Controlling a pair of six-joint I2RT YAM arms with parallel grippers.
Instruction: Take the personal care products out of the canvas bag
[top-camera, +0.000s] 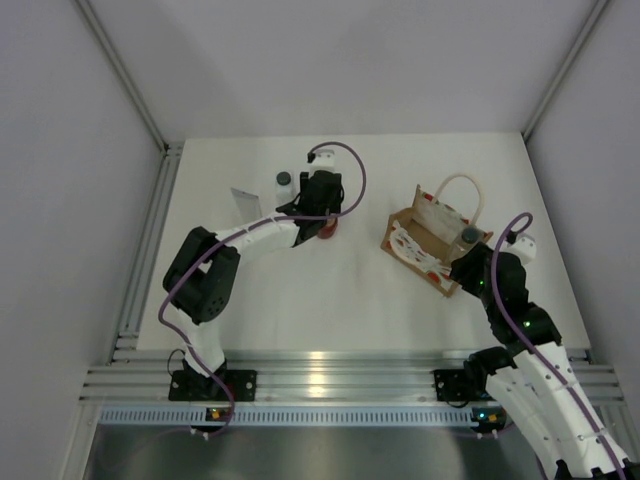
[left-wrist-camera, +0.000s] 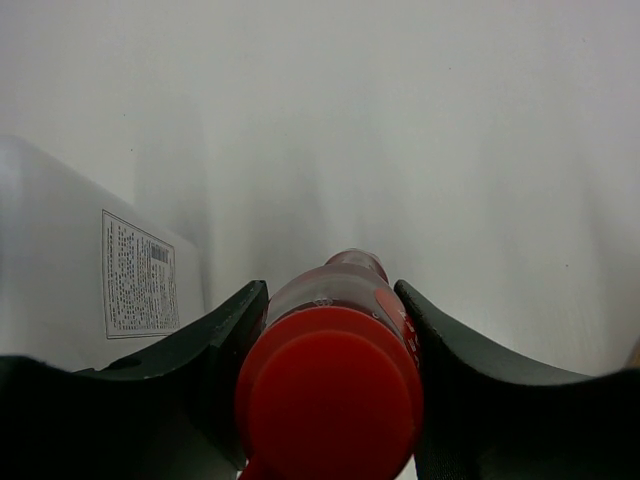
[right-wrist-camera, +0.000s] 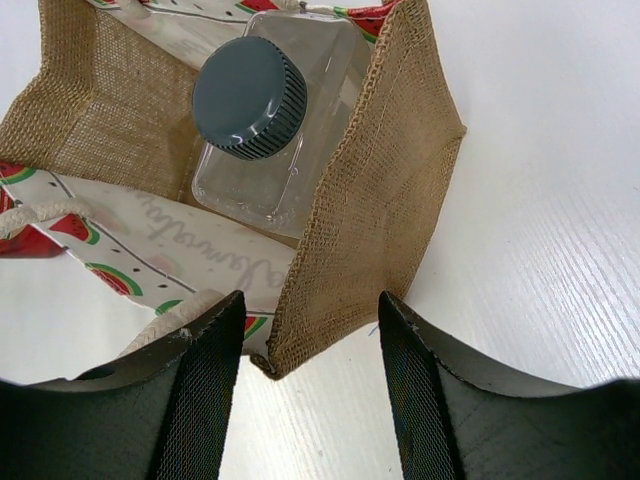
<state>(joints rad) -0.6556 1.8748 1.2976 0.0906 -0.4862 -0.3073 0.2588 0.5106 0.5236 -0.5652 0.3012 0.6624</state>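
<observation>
The canvas bag stands right of centre, open at the top. A small clear bottle with a grey cap stands inside it at its near right corner, and shows in the right wrist view. My right gripper is open above that corner. The bag's tan side wall lies between its fingers. My left gripper is opening around the red bottle, its red cap between the fingers. The white flat tube and the whitish bottle with a dark cap stand on the table to its left.
The white tube with its printed label is close to the left gripper's left finger. The bag's cream loop handle lies toward the back. Grey walls and metal rails border the white table.
</observation>
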